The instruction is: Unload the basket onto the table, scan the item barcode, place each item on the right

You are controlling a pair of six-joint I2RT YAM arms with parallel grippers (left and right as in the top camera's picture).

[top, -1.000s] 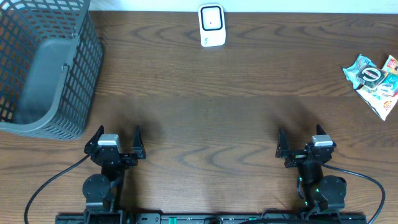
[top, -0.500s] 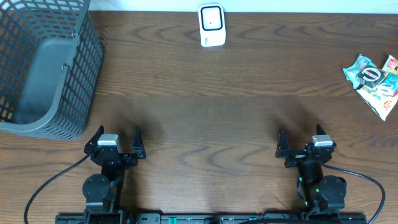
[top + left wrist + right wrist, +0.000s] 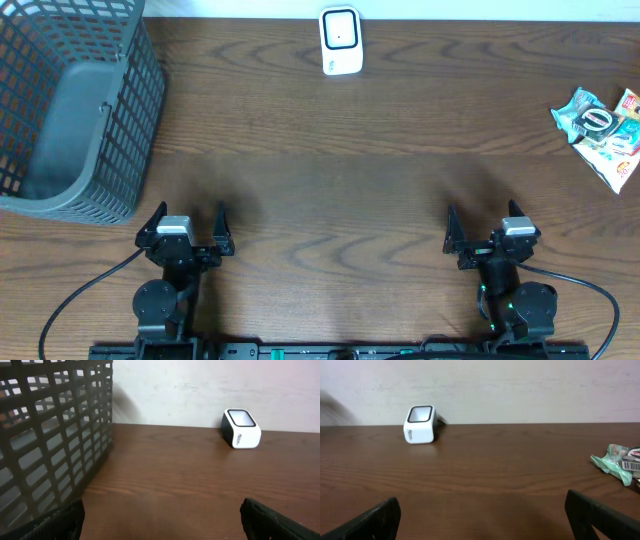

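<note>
Two grippers open and empty; item at the right side of the table.
Both the left gripper (image 3: pixel 190 212) and the right gripper (image 3: pixel 482 212) sit at the near edge of the wooden table (image 3: pixel 340 160), jaws spread wide, holding nothing. The item, a crinkled snack packet (image 3: pixel 603 125), lies at the right edge, well apart from both grippers; the right wrist view shows a barcode label on it. The white barcode scanner (image 3: pixel 340 40) stands at the far edge, centre. A grey mesh basket (image 3: pixel 130 130) occupies the far left corner.
</note>
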